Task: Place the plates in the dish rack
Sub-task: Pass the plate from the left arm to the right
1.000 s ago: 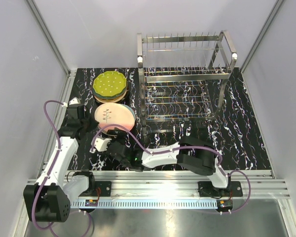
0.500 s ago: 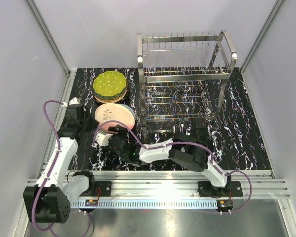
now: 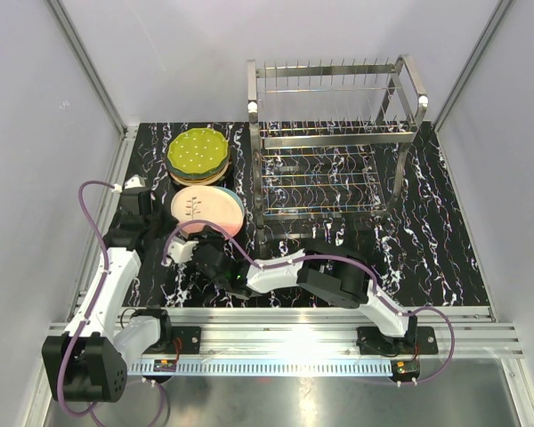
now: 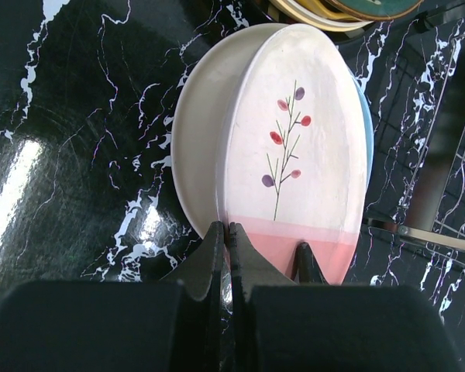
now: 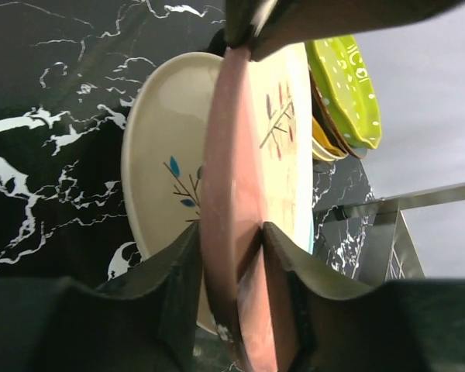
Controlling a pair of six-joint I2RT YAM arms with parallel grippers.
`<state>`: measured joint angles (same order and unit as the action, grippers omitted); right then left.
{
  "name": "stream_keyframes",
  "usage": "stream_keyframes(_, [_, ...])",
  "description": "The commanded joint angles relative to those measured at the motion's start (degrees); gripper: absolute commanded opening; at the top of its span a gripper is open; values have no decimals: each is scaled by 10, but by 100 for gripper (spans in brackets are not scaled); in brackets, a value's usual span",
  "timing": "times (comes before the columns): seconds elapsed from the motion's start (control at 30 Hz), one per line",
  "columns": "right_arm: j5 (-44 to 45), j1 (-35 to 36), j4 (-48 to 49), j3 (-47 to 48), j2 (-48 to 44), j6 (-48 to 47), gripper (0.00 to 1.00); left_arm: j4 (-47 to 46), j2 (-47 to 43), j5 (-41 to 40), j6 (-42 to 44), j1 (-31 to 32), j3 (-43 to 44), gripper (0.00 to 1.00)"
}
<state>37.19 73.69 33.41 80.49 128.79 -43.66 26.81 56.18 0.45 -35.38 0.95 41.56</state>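
You've got a cream plate [image 4: 310, 101], pink band, sprig print, tipped up. Left gripper [image 4: 226, 230] pinches its rim. Right gripper [image 5: 231, 232] straddles it, clamp unclear.

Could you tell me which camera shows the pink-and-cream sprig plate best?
The left wrist view: the sprig plate faces it, pattern clear. The right wrist view shows its rim edge-on; the top view shows it small, partly hidden.

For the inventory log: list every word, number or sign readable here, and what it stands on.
No text can be read.
Green dotted plate: white marks by its rim in the right wrist view, too blurred to tell as letters.
Pink and cream plate: a painted sprig only.
Dish rack: no label visible.
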Motion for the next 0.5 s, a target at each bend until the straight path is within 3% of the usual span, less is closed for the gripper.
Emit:
stream_keyframes(0.0, [0,0,39,17,-9,-6,42,-52,-15,39,5,-1,27,0])
stream_keyframes(0.23, [-4,4,39,16,-20,-8,16,-54,-18,45,6,-2,26,0])
stream_keyframes(0.47, [4,11,52,18,-21,-31,10,-54,-20,45,7,-2,25,0])
